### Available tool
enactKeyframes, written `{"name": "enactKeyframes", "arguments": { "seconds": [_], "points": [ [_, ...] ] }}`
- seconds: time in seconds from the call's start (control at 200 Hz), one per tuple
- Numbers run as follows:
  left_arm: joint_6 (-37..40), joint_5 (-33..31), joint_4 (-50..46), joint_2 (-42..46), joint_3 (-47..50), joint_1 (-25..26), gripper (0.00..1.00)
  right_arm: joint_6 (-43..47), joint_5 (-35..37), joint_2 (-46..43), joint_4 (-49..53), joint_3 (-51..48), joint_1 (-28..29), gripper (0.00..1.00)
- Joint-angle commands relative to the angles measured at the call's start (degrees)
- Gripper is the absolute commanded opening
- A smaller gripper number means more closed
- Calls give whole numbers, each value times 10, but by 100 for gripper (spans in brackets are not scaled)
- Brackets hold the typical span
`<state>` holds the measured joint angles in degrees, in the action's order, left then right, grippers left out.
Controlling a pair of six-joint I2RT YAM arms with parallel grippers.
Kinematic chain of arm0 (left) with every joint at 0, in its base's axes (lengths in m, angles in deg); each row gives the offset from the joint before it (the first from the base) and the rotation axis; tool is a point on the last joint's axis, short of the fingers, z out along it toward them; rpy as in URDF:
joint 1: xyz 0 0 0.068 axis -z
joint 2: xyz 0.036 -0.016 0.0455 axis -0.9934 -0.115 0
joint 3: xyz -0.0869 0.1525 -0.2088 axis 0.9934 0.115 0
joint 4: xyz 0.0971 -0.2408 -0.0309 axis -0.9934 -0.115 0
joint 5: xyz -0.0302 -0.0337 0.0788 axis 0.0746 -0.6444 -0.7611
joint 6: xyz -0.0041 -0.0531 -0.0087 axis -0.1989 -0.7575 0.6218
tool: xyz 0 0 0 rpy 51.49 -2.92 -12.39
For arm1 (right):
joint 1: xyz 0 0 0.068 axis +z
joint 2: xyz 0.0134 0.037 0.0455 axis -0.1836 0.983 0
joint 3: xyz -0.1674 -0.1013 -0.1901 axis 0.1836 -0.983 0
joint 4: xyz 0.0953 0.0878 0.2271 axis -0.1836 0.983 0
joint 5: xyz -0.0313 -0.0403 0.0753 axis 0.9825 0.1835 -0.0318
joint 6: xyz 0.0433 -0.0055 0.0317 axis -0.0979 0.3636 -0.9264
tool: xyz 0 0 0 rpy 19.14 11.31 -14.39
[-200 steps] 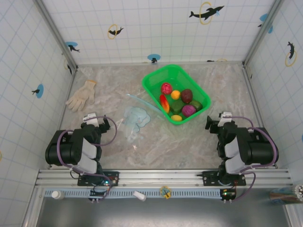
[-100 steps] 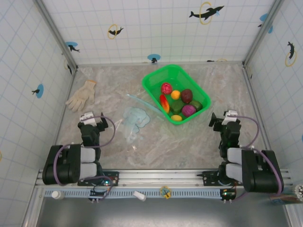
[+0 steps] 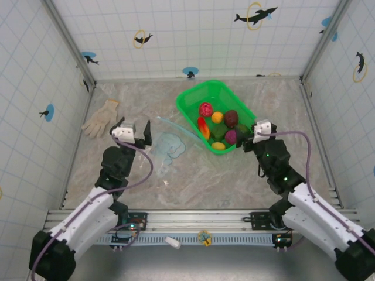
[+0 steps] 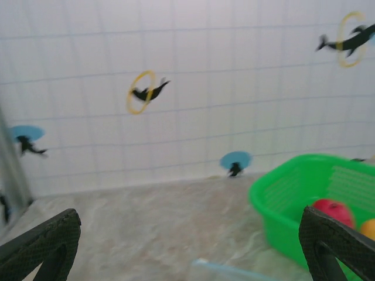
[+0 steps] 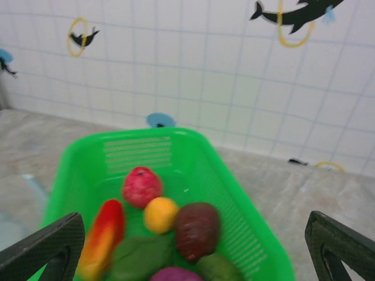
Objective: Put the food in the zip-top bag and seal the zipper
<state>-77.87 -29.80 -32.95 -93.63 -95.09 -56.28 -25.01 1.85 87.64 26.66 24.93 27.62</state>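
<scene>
The food lies in a green basket [image 3: 188,97]: a red fruit [image 3: 205,109], an orange one [image 3: 217,117], a dark maroon one [image 3: 231,118], a purple one [image 3: 233,137], a red-orange pepper [image 3: 203,127] and green pieces [image 3: 219,132]. The right wrist view looks down on them, with the maroon fruit [image 5: 198,229] in the middle. The clear blue-tinted zip-top bag [image 3: 167,147] lies flat left of the basket, its zipper [image 3: 171,124] a thin blue strip. My left gripper [image 3: 136,133] is open, just left of the bag. My right gripper [image 3: 251,136] is open, at the basket's near right corner.
A white glove [image 3: 101,119] lies at the far left of the table. Tiled walls close in the back and both sides. Bare marble surface stretches in front of the bag and right of the basket.
Both arms have unfolded from their rest at the near edge and reached forward, the left toward the bag, the right toward the basket. Both grippers stayed open.
</scene>
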Motion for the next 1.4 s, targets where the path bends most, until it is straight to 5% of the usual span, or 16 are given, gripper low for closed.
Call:
{"name": "enactKeyframes", "arguments": {
  "seconds": [0.0, 0.055, 0.115, 0.21, 0.265, 0.385, 0.505, 0.57, 0.741, 0.901, 1.136, 1.396],
  "points": [
    [-136, -50, -272, -4, -117, 24, 98, -95, 217, 36, 268, 151, 112, 100],
    [-187, -25, -408, -28, -193, 24, 98, -172, 237, 70, 399, 238, 140, 100],
    [-241, -37, -517, -57, -255, 23, 98, -218, 161, 86, 484, 290, 136, 100],
    [-373, -111, -592, -65, -268, 22, 97, -230, -29, 31, 410, 245, 98, 100],
    [-376, -49, -579, -63, -264, 23, 98, -237, -122, 19, 380, 226, 69, 100],
    [-415, 85, -604, -87, -276, 23, 98, -241, -157, 96, 465, 265, 63, 100],
    [-474, 230, -567, -103, -224, 23, 91, -252, -287, 79, 327, 139, 100, 100],
    [-495, 288, -538, -116, -188, 27, 78, -269, -272, 97, 288, 110, 120, 94],
    [-512, 291, -532, -131, -119, 33, 49, -278, -237, 213, 258, 132, 149, 70],
    [-493, 254, -556, -190, -100, 15, 47, -270, -213, 332, 255, 183, 158, 34],
    [-443, 126, -588, -292, -145, -70, 46, -250, -128, 496, 303, 299, 163, 32],
    [-418, -24, -556, -426, -224, -87, 46, -218, -65, 623, 356, 422, 164, 36]
  ]
}}
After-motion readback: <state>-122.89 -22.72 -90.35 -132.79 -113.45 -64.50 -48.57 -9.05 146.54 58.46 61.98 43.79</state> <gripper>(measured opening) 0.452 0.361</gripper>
